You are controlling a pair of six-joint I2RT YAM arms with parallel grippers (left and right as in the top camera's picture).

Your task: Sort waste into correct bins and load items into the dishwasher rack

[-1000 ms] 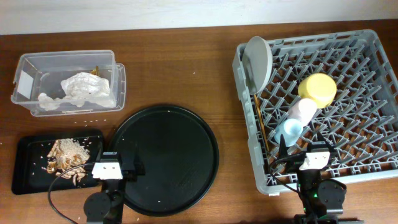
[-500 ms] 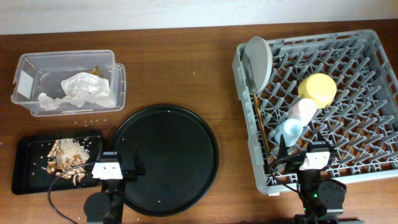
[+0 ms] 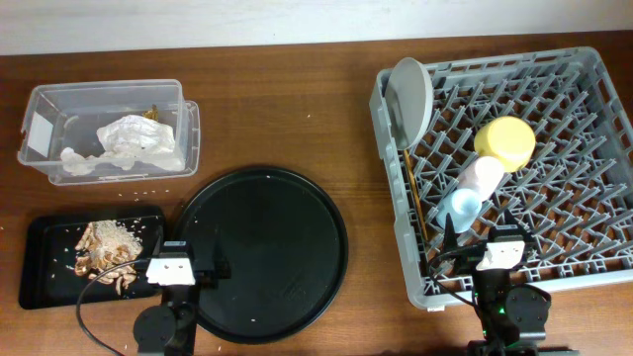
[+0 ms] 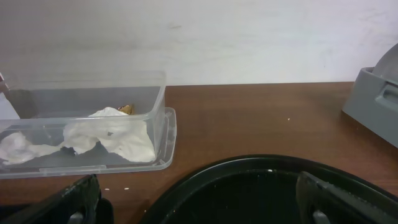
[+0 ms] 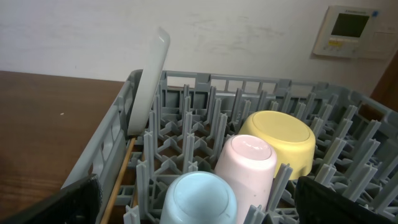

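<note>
The grey dishwasher rack (image 3: 554, 119) at the right holds the upright grey plate (image 3: 410, 94), yellow bowl (image 3: 504, 141), pink bowl (image 3: 479, 175), light-blue bowl (image 3: 458, 208) and chopsticks (image 3: 415, 198). The bowls also show in the right wrist view: yellow (image 5: 277, 137), pink (image 5: 245, 162), light-blue (image 5: 199, 198). The clear box (image 3: 45, 104) holds the white napkin (image 3: 138, 140) and a bit of gold wrapper (image 3: 152, 112). The flat black tray (image 3: 40, 272) holds food scraps (image 3: 104, 247). My left gripper (image 4: 199, 205) is open and empty over the round tray. My right gripper (image 5: 196, 202) is open at the rack's front edge.
A large round black tray (image 3: 262, 252) lies in the middle front, with a few crumbs on it. Crumbs are scattered on the wooden table (image 3: 287, 109) between the clear box and the flat tray. A white wall runs behind the table.
</note>
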